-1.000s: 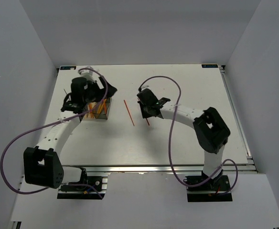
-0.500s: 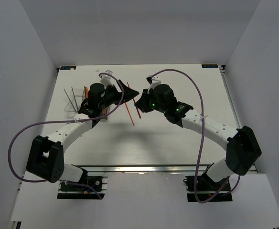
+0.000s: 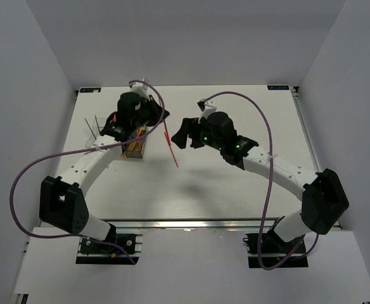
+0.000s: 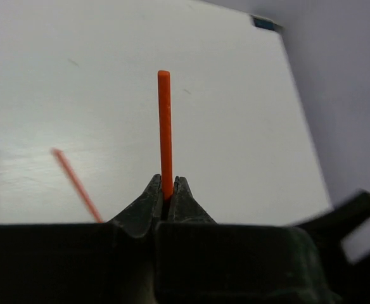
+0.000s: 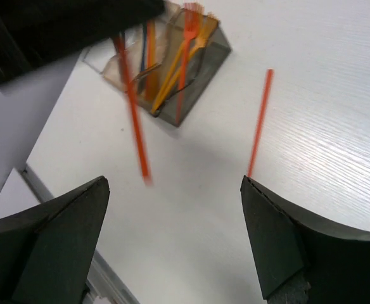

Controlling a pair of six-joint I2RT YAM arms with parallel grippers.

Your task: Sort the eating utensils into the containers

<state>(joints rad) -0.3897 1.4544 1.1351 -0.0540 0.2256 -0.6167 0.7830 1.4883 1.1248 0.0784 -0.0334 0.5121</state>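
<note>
Tabletop (image 3: 236, 183), stick (image 4: 165, 126) seemingly passed to left gripper (image 4: 165, 187)

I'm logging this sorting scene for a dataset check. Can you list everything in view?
held stick: one, orange, clamped in the left end effector, pointing away from it.
loose stick: one, red-orange, lying flat on the table to the right of the containers.
binned utensils: several forks and sticks, orange, red and dark, standing in the bins; exact count unclear.
containers: three joined bins, clear, tan and dark grey, far-left part of the table.
table: one, white.
cables: two, purple, one looping along each arm.
left end effector: shut on the held stick.
right end effector: open, empty, above the table.
</note>
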